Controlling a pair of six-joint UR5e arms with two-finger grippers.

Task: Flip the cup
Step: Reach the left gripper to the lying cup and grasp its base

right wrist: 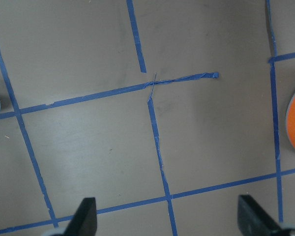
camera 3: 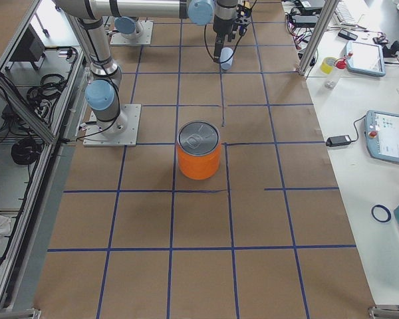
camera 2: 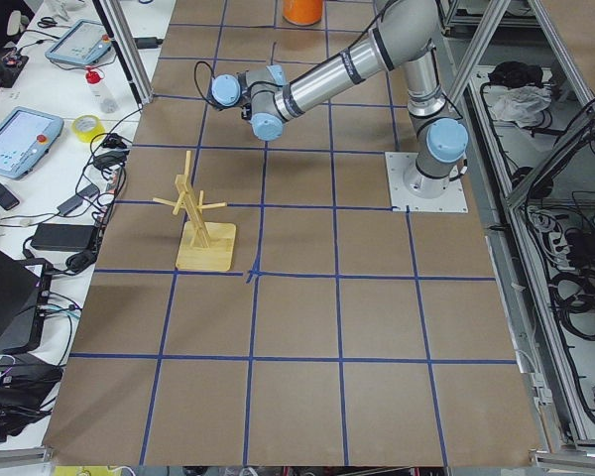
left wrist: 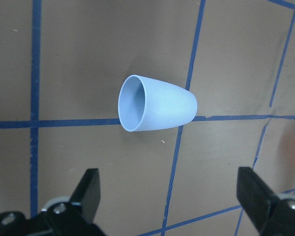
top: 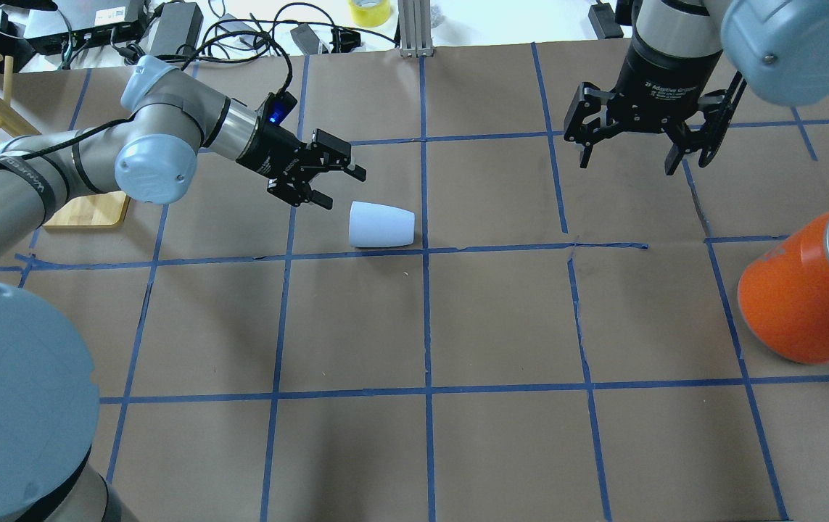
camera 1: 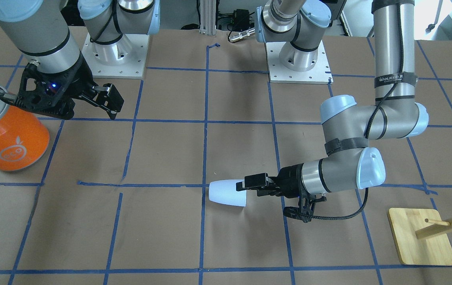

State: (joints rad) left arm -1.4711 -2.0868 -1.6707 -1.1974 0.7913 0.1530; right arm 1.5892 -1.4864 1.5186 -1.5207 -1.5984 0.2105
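Note:
The pale blue-white cup [top: 381, 225] lies on its side on the brown table, beside a blue tape line. It also shows in the front view [camera 1: 227, 192] and the left wrist view [left wrist: 157, 104], where its blue open mouth faces the camera. My left gripper [top: 341, 188] is open and empty, low over the table, just short of the cup's mouth end and apart from it. Its fingers [left wrist: 88, 189] stand wide in the left wrist view. My right gripper [top: 628, 156] is open and empty, hanging above the table far from the cup.
A large orange can [top: 806, 290] with a silver top stands at the robot's right, near the right gripper [camera 1: 105, 103]. A wooden stand [camera 1: 421, 241] with pegs sits at the robot's left, behind the left arm. Blue tape lines grid the table.

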